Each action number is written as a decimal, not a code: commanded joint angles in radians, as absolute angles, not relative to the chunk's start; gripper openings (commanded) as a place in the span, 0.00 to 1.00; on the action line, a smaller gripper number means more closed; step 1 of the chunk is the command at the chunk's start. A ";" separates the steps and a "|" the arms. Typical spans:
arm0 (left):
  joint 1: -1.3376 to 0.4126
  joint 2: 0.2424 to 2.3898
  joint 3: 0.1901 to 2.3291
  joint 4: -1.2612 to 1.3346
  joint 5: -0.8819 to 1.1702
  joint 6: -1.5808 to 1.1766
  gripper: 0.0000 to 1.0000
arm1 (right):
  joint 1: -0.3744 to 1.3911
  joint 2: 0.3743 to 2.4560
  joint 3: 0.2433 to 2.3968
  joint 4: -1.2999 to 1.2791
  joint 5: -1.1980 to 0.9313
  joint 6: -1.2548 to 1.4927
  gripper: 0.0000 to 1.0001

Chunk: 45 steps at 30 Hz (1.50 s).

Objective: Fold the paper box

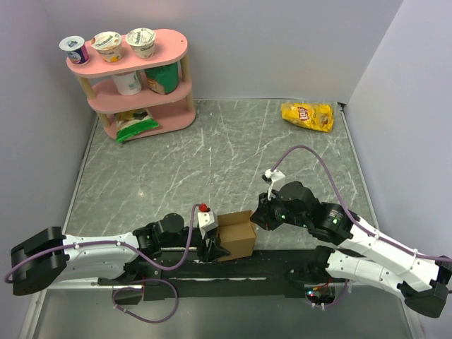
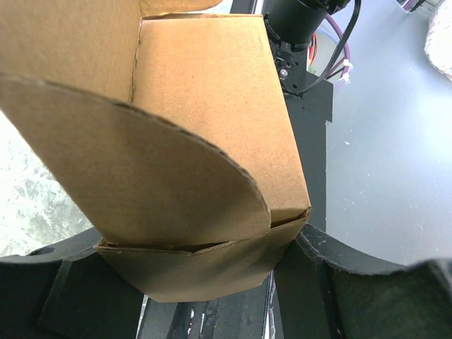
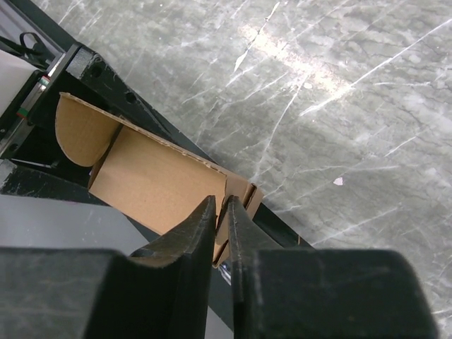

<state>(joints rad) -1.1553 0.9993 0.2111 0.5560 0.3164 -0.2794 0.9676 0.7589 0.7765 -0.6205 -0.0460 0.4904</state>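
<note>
The paper box [image 1: 239, 236], plain brown cardboard and partly formed, sits at the near edge of the table [image 1: 212, 155], about midway between the two arms and over the dark strip [image 1: 282, 261] that runs along that edge. Whether it rests on the strip or is held just above it cannot be told.

The left gripper [image 1: 214, 246] meets the box from its left near side. In the left wrist view the box fills the space between the black fingers [image 2: 49, 282], its lower corners touching them on both sides, so this gripper clamps the box across its width. A rounded flap [image 2: 141, 183] folds over the open side facing the camera, and a second curved flap lies under it at the bottom.

The right gripper [image 1: 258, 217] comes in at the box's far right corner. In the right wrist view its fingers [image 3: 191, 233] are drawn to a narrow slit with a thin cardboard edge caught between them, so it pinches the box wall at that end.

A pink shelf [image 1: 134, 78] stands at the far left with yogurt cups [image 1: 108, 44] on top and a green bag [image 1: 134, 123] at its base. A yellow chip bag [image 1: 307, 115] lies at the far right, well apart from the box.
</note>
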 commanded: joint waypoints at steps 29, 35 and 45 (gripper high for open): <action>-1.158 0.986 0.207 0.634 0.279 -0.336 0.37 | 1.014 0.758 0.719 -0.508 -0.023 0.655 0.08; -1.158 0.977 0.198 0.647 0.270 -0.345 0.37 | 1.046 0.765 0.703 -0.506 -0.006 0.670 0.08; -1.140 0.916 0.149 0.700 0.252 -0.399 0.36 | 1.088 0.755 0.687 -0.532 0.037 0.699 0.07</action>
